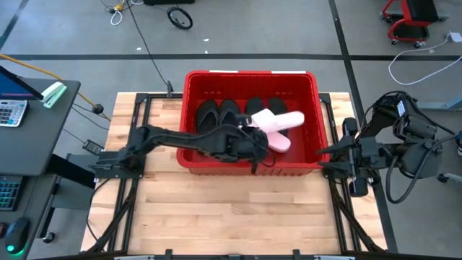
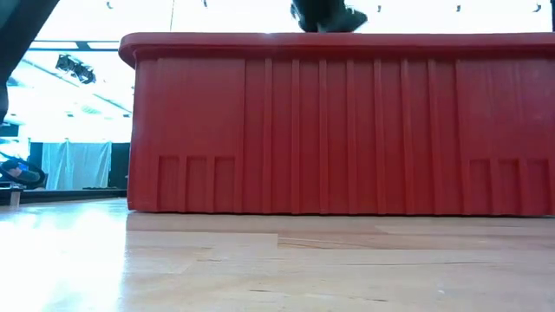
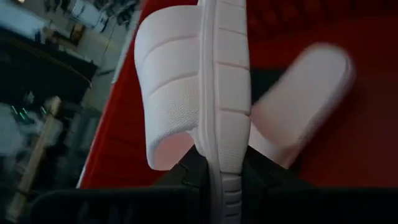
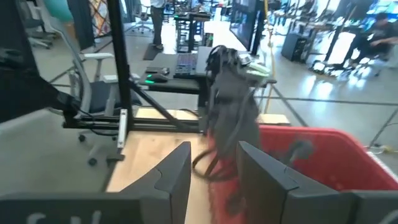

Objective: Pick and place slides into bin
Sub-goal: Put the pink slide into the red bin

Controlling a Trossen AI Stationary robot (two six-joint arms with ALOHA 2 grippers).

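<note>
The red bin [image 1: 193, 94] stands at the table's far middle; its near wall [image 2: 347, 130] fills the low view. Inside lie two black thong flip-flops [image 1: 216, 115], two black wide-strap slides [image 1: 254, 106] and one pale pink slide [image 1: 280, 143], which also shows in the left wrist view [image 3: 305, 99]. My left gripper [image 1: 251, 137] reaches over the bin from the left, shut on the second pale pink slide [image 1: 283, 120]. My right gripper [image 1: 326, 153] is open and empty by the bin's right wall. My left gripper pinches the pink slide's sole [image 3: 222, 177] at one end between its two fingers. The fingers come from the table's left and lie along the slide. The slide stands on its edge over the bin's inside, its strap [image 3: 168, 99] bulging to one side.
The bare wooden tabletop [image 1: 231, 217] stretches in front of the bin. Black arm frames [image 1: 123, 188] run along both sides of the table. A desk with a keyboard [image 1: 11, 108] stands off the table's left.
</note>
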